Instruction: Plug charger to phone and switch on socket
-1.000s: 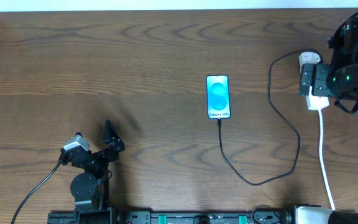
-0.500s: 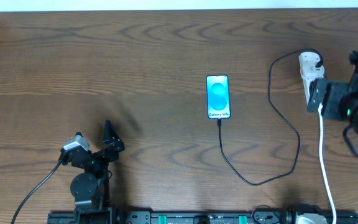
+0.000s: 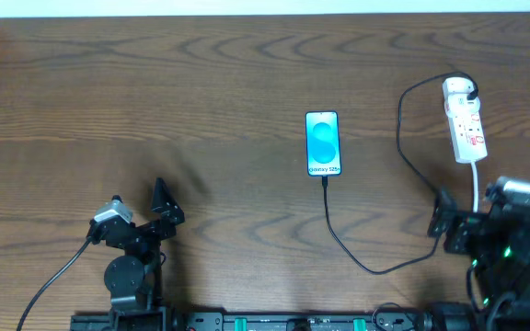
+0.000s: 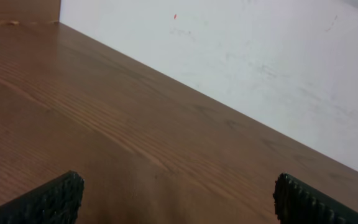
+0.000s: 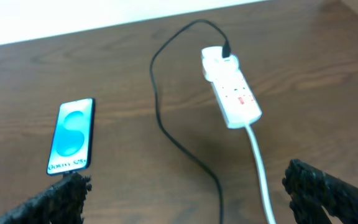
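The phone (image 3: pixel 323 142) lies flat at the table's middle, its screen lit; it also shows in the right wrist view (image 5: pixel 73 135). The charger (image 3: pixel 410 179), a thin black cable, runs from the phone's near end in a loop up to its white plug head (image 3: pixel 455 88) in the socket (image 3: pixel 466 129). The socket also shows in the right wrist view (image 5: pixel 232 94), as does the charger (image 5: pixel 166 124). My right gripper (image 3: pixel 446 230) is open and empty, well below the socket. My left gripper (image 3: pixel 162 204) is open and empty at the front left.
The socket's white cord (image 3: pixel 478 188) runs down toward the right arm's base. A white wall (image 4: pixel 241 56) stands beyond the table's far edge. A rail with connectors (image 3: pixel 283 322) lines the front edge.
My right arm has pulled back from the socket toward the front edge, uncovering the whole strip. The left arm, phone and cable have not moved.
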You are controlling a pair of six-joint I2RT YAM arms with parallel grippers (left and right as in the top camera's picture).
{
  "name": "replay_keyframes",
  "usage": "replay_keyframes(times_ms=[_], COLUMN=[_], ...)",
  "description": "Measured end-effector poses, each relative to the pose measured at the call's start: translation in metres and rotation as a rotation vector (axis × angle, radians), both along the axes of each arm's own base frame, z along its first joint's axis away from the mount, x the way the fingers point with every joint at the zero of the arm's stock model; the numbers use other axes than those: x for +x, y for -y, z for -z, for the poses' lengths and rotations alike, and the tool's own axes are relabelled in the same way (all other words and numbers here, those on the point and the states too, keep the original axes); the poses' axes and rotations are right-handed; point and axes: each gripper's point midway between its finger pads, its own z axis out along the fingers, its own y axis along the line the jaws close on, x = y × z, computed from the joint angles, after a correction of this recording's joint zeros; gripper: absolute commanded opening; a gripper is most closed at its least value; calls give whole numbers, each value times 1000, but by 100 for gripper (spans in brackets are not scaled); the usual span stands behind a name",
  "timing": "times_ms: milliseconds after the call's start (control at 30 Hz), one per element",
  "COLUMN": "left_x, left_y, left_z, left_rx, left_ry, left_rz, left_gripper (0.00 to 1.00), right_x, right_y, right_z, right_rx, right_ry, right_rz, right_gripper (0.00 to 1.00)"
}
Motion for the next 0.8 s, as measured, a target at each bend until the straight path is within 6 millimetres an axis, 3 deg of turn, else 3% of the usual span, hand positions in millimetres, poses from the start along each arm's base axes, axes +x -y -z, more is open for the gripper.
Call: replay_keyframes(times_ms=[333, 667, 800], left_x=[0, 0, 0], left_y=[0, 0, 0], left_z=[0, 0, 0], left_rx=[0, 0, 0], left_ry=[0, 0, 0], left_rz=[0, 0, 0], left_gripper=[98, 98, 98], right_x=[8, 13, 18], right_y=[-19, -30, -36], right_z=[39, 76, 81], right_rx=[43, 72, 76], right_ry=[186, 202, 223], right_rz=[-104, -154, -177], right_gripper=[99, 99, 99])
